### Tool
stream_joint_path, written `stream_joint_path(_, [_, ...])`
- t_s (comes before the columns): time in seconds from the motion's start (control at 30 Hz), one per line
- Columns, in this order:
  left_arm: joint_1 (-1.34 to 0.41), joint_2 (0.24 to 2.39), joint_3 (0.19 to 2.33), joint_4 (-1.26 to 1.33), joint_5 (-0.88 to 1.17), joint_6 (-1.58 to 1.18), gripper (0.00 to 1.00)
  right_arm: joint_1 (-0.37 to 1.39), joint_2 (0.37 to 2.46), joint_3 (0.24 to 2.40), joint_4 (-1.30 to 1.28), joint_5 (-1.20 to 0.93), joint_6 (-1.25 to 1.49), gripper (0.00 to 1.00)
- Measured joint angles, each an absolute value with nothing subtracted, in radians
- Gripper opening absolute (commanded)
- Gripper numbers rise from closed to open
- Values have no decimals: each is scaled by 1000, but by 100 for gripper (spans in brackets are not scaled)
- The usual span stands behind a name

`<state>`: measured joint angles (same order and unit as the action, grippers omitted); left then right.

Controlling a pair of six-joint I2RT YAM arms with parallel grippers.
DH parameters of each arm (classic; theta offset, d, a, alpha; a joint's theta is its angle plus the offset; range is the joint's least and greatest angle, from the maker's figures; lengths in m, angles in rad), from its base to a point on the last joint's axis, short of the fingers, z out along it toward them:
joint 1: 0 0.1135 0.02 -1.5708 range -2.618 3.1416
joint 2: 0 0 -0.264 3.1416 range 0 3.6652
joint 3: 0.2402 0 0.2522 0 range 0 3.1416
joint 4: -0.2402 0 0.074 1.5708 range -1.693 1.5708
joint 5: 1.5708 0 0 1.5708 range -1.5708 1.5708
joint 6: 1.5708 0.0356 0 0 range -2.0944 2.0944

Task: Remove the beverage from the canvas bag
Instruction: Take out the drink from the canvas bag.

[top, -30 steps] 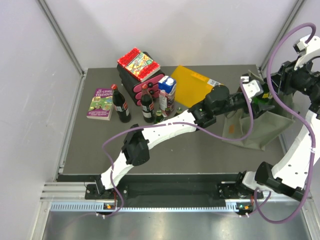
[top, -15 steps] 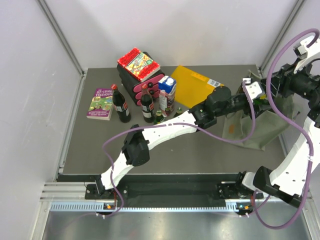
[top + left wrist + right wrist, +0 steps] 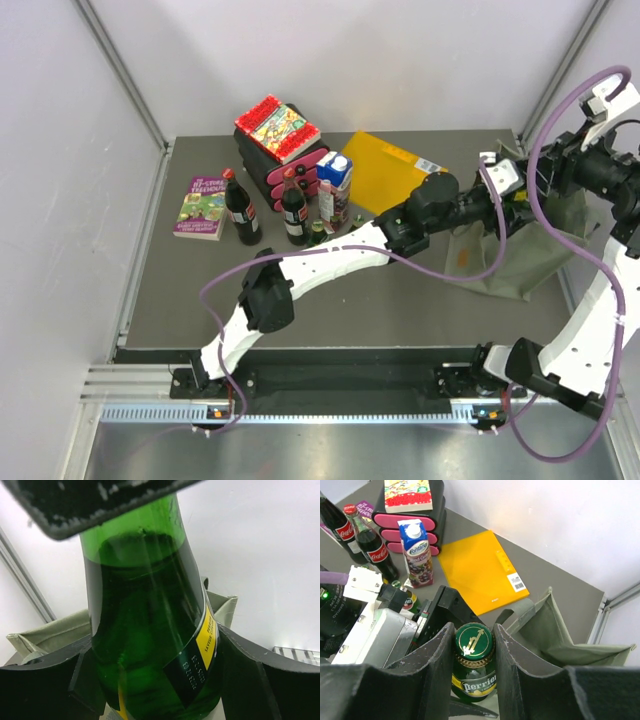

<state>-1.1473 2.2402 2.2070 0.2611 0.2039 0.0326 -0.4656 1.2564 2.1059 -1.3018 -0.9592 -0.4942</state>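
Note:
A green glass Perrier bottle (image 3: 472, 680) with a green cap stands upright at the mouth of the olive-green canvas bag (image 3: 520, 262). My right gripper (image 3: 473, 639) is shut on the bottle's cap and neck from above. My left gripper (image 3: 155, 680) is shut on the bottle's lower body (image 3: 145, 630), a black finger (image 3: 45, 680) on each side. One left finger (image 3: 445, 605) shows beside the bottle in the right wrist view. The bag's floppy rim (image 3: 555, 630) lies to the right and behind. In the top view both grippers meet over the bag (image 3: 515, 195).
A yellow-orange folder (image 3: 385, 170) lies left of the bag. Two cola bottles (image 3: 241, 208) (image 3: 293, 207), a juice carton (image 3: 335, 185), a black-and-pink stack under a book (image 3: 280, 145) and a purple book (image 3: 200, 207) stand at the back left. The right wall post is close.
The right arm's wrist has shifted slightly up and to the left over the bag. The left gripper has stayed at the bottle with only a small shift.

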Motion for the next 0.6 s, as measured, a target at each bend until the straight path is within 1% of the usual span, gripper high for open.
stream_joint_path(0.07, [-1147, 2234, 2201, 261, 214, 26, 0, -464, 1244, 2093, -1289, -963, -490, 31])
stream_joint_path(0.1, [-1147, 2231, 2200, 261, 219, 23, 0, -464, 1236, 2086, -1278, -965, -482, 49])
stream_joint_path(0.2, [-1147, 2210, 2188, 261, 233, 19, 0, -458, 1212, 2067, -1233, -980, -450, 68])
stream_joint_path(0.27, [-1147, 2181, 2163, 261, 245, 17, 0, -455, 1198, 2061, -1200, -992, -430, 73])
stream_joint_path(0.4, [-1147, 2131, 2131, 262, 255, 12, 0, -453, 1183, 2060, -1137, -1016, -381, 89])
stream_joint_path(0.47, [-1146, 2107, 2120, 262, 257, 10, 0, -453, 1180, 2060, -1121, -1025, -361, 93])
stream_joint_path(0.5, [-1146, 2097, 2118, 262, 257, 9, 0, -453, 1180, 2059, -1109, -1031, -348, 97])
stream_joint_path(0.6, [-1142, 2070, 2116, 267, 257, 7, 0, -453, 1178, 2055, -1069, -1051, -299, 100])
